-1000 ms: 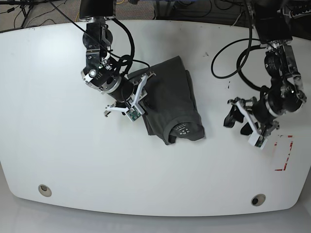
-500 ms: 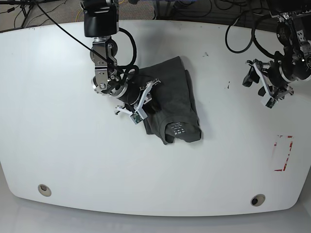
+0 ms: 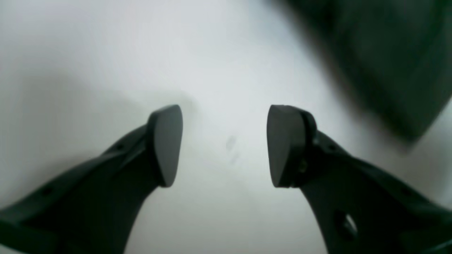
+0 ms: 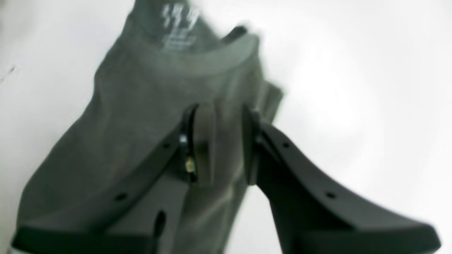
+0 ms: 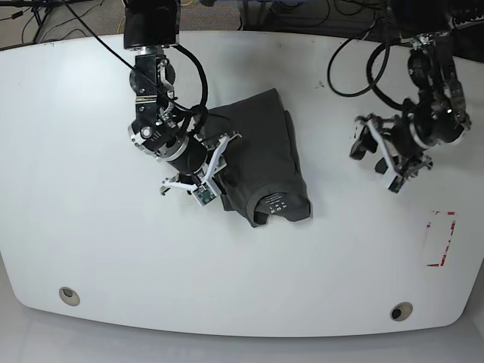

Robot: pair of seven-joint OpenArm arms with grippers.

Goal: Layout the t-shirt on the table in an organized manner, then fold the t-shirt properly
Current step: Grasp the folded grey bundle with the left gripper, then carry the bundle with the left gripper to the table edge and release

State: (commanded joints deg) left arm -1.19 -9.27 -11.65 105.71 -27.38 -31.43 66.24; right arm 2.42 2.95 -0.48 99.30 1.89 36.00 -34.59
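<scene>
— While the t-shirt [image 5: 265, 159] lies bunched on the white table [image 5: 91, 227] near its middle, collar label up, what has the right gripper [image 4: 219, 141] got?

— Its jaws are nearly closed on a fold of grey cloth at the shirt's edge, just below the round neck.

— And the left gripper [image 3: 224, 144]?

— Spread wide with nothing between its pads [image 3: 166, 144], above bare tabletop, well apart from the shirt. A dark blur fills that view's upper corner; it is the shirt.

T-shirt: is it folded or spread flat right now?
Folded. The t-shirt lies as a narrow layered bundle on the table, collar and label on top at its near end, no sleeves spread out.
</scene>
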